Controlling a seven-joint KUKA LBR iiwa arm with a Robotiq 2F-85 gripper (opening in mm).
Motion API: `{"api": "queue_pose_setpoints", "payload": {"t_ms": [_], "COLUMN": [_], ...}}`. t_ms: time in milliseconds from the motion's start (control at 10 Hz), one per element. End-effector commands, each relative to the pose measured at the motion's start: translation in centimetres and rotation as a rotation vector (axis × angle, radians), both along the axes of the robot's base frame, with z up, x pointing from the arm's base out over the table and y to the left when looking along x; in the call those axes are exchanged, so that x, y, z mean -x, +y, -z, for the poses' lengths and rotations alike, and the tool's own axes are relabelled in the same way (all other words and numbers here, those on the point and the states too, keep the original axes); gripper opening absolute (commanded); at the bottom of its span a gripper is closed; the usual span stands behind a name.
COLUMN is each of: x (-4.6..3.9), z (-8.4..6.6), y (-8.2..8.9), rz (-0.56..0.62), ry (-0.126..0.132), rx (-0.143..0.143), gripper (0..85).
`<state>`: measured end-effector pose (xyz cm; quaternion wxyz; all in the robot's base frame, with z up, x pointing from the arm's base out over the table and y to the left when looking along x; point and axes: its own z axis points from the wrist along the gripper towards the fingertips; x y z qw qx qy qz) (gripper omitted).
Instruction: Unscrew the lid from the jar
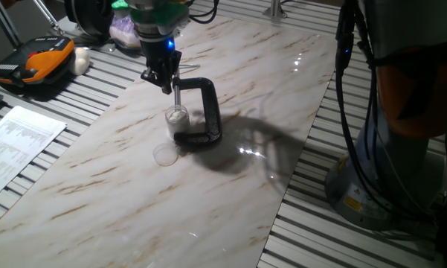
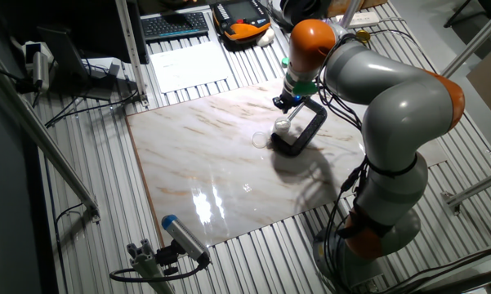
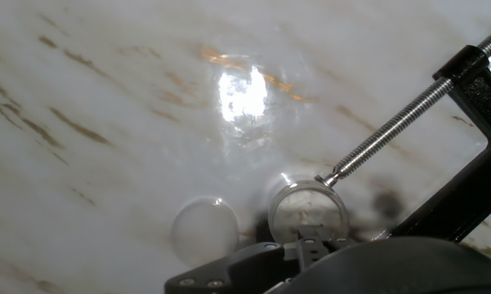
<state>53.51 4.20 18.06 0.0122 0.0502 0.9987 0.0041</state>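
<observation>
The tiny clear jar (image 1: 176,117) sits on the marble table, beside the tip of the metal screw of a black C-clamp (image 1: 206,112). The clear round lid (image 1: 165,154) lies flat on the table just in front of the jar, apart from it. My gripper (image 1: 160,80) hangs above and slightly left of the jar, beside the clamp screw, with its fingers shut and nothing held. In the hand view the jar (image 3: 308,214) is at lower centre, touched by the screw tip, and the lid (image 3: 204,231) lies to its left. In the other fixed view the gripper (image 2: 284,102) is over the jar (image 2: 283,126).
An orange and black device (image 1: 33,63) and a printed sheet (image 1: 15,138) lie on the slatted bench to the left. The arm's base (image 1: 387,149) and cables stand at the right. The marble board (image 1: 208,216) ends at slats on all sides.
</observation>
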Motion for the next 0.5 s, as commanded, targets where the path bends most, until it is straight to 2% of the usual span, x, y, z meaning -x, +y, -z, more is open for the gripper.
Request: {"api": "queue_pose_setpoints", "payload": {"t_ms": [0,400], "x": [0.01,-0.17], "z": [-0.01,0.22], "y": [-0.02,0.02], "rz": [0.0,0.006], "ry": [0.0,0.009], "rx": [0.0,-0.006], "gripper": [0.0,0.0]}}
